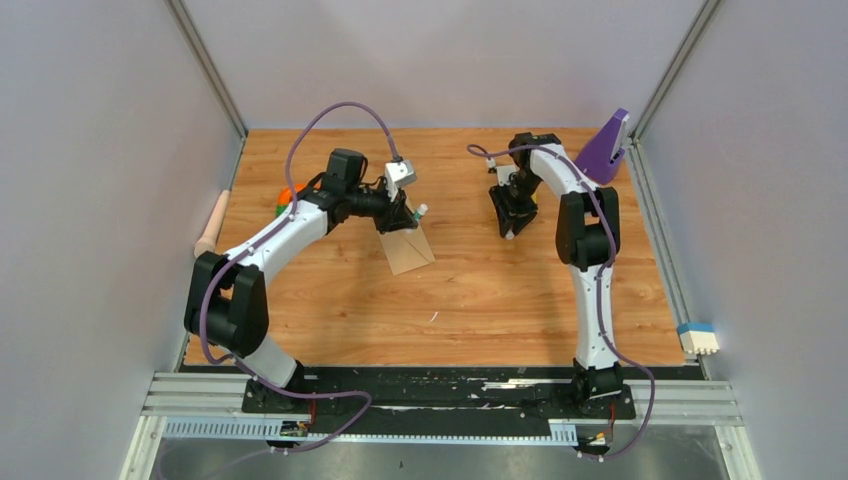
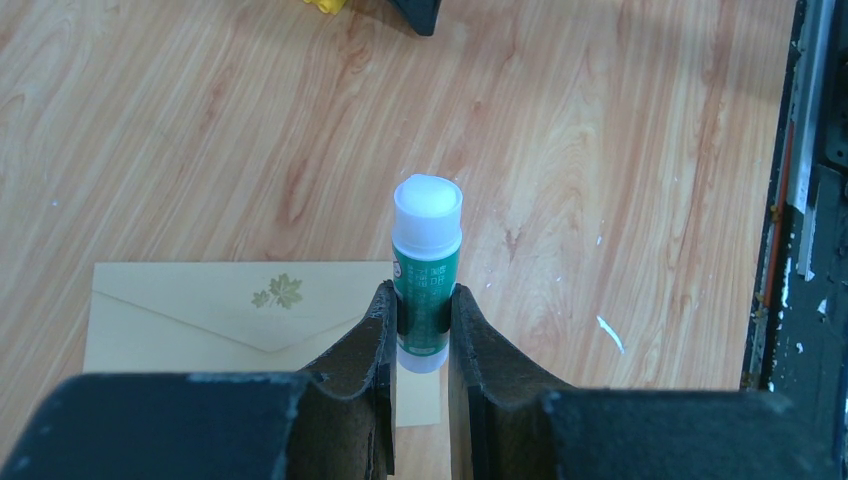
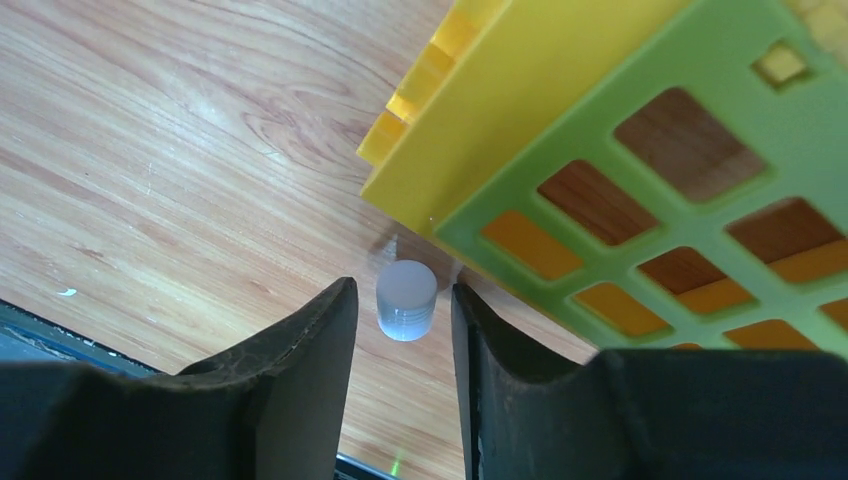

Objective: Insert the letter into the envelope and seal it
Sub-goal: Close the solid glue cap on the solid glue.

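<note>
A light wood-grain surface (image 1: 480, 300) is boxed in by plain pale grey walls (image 1: 440, 60) on three sides, metal posts (image 1: 208, 70) at the far corners, an aluminium rail (image 1: 690, 405) along its near edge.

Got the envelope (image 1: 408, 250) flat on the table (image 1: 480, 310), left of centre. Glue stick (image 2: 427, 275) pinched in the left gripper (image 2: 423, 295), right by the envelope's far edge. Over right of centre, spotted a small cap (image 3: 406, 298) standing on the table between the right gripper (image 3: 403, 288) fingers, touching neither, just beside two overlapping grid plates (image 3: 520, 90).
</note>
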{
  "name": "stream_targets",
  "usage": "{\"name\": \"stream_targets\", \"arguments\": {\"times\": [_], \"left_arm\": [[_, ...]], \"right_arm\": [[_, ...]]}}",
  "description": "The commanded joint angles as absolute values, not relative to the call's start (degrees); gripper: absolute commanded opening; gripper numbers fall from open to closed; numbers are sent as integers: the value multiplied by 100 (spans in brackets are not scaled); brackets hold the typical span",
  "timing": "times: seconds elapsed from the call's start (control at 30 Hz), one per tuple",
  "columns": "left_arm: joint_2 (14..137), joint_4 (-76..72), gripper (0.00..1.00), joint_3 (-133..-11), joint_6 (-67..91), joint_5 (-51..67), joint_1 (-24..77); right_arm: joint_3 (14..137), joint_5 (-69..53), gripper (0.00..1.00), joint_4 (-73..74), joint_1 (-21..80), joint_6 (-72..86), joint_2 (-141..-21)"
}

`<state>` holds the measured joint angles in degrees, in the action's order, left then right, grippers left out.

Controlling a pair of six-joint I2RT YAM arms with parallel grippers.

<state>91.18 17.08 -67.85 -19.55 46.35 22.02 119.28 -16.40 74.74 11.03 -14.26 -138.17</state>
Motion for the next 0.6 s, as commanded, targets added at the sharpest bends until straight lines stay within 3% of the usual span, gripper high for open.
{"name": "stream_targets", "arguments": {"times": [0.0,0.1,0.2,0.37,0.57], "left_arm": [[8913,1691,0,-6816,-2131,4634,2240],[8912,1697,0,-6816,-2150,4624,2249],[8912,1714,0,-6827,-2166,4622,2271],[8912,1764,0,-6846,-2197,4606,2304],[8948,1802,0,-6861,-2253,4614,2339]], "right_arm": [[12135,-1635,37,7268,1046,-1503,-14073],[12183,-1590,32,7256,1048,-1503,-14130],[12289,-1563,37,7247,1047,-1504,-14218],[12396,-1652,37,7242,1047,-1512,-14298],[12447,-1650,16,7242,1047,-1547,-14334]]}}
